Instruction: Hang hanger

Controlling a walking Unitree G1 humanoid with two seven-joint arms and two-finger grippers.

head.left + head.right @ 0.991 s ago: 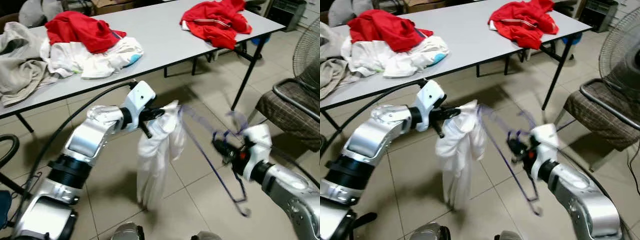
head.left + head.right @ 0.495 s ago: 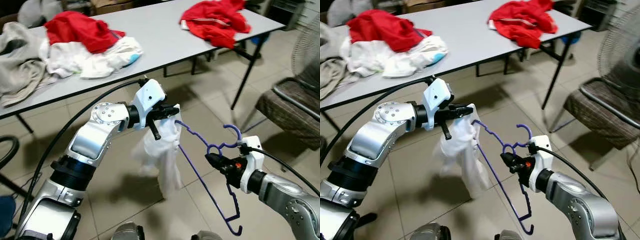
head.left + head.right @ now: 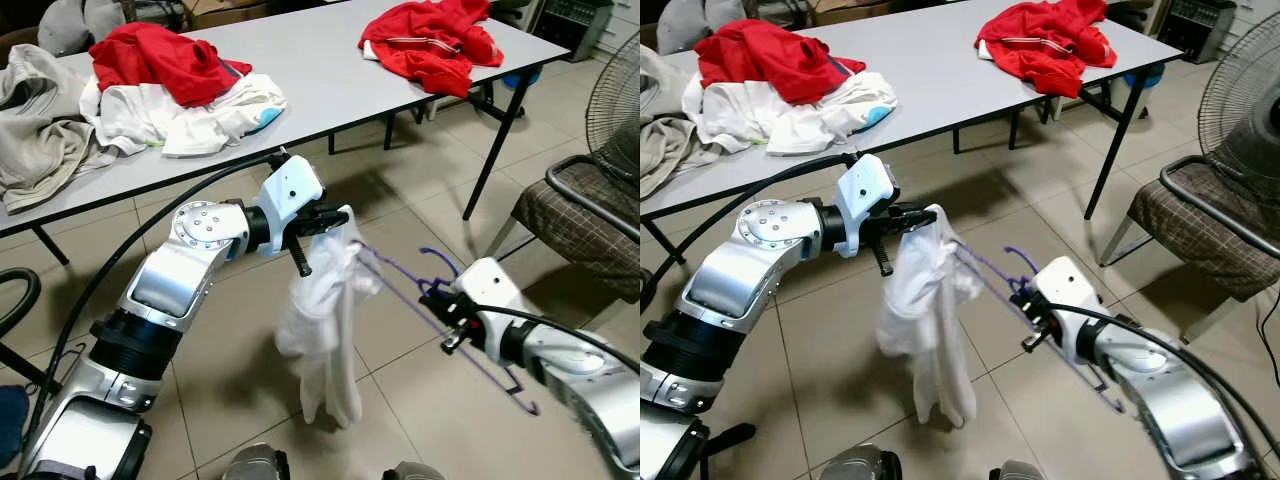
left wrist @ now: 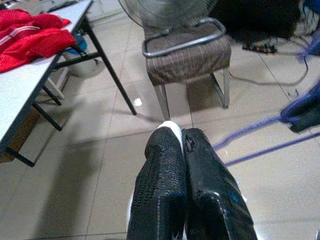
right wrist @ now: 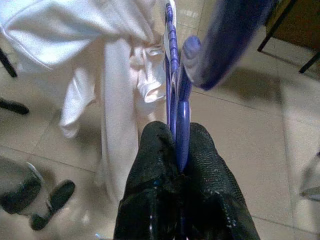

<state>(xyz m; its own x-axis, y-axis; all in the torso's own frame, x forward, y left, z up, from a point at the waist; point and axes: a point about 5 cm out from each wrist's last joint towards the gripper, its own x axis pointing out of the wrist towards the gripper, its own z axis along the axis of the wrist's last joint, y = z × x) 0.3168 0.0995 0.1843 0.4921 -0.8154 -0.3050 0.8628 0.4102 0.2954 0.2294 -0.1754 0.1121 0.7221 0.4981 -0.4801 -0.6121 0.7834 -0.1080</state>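
Observation:
A white garment (image 3: pixel 325 330) hangs limp above the tiled floor, pinched at its top by my left gripper (image 3: pixel 338 218), whose black fingers (image 4: pixel 172 185) are shut on the cloth. My right gripper (image 3: pixel 440 305) is shut on the neck of a purple plastic hanger (image 3: pixel 400 278). One arm of the hanger reaches left into the top of the garment; its other end (image 3: pixel 515 392) trails low to the right. In the right wrist view the hanger (image 5: pixel 175 95) runs straight out from between the fingers (image 5: pixel 155 165) toward the white garment (image 5: pixel 107 80).
A grey table (image 3: pixel 330 70) behind carries red clothes (image 3: pixel 430 40), another red piece (image 3: pixel 160 60), white clothes (image 3: pixel 190 115) and beige ones (image 3: pixel 40 140). A brown padded chair (image 3: pixel 585 215) and a fan (image 3: pixel 615 110) stand at right. Black table legs (image 3: pixel 495 150) cross the tiled floor.
The right gripper has tilted the hanger, whose arm was already in the garment's top. The garment has swung back to hang straight down from the left gripper.

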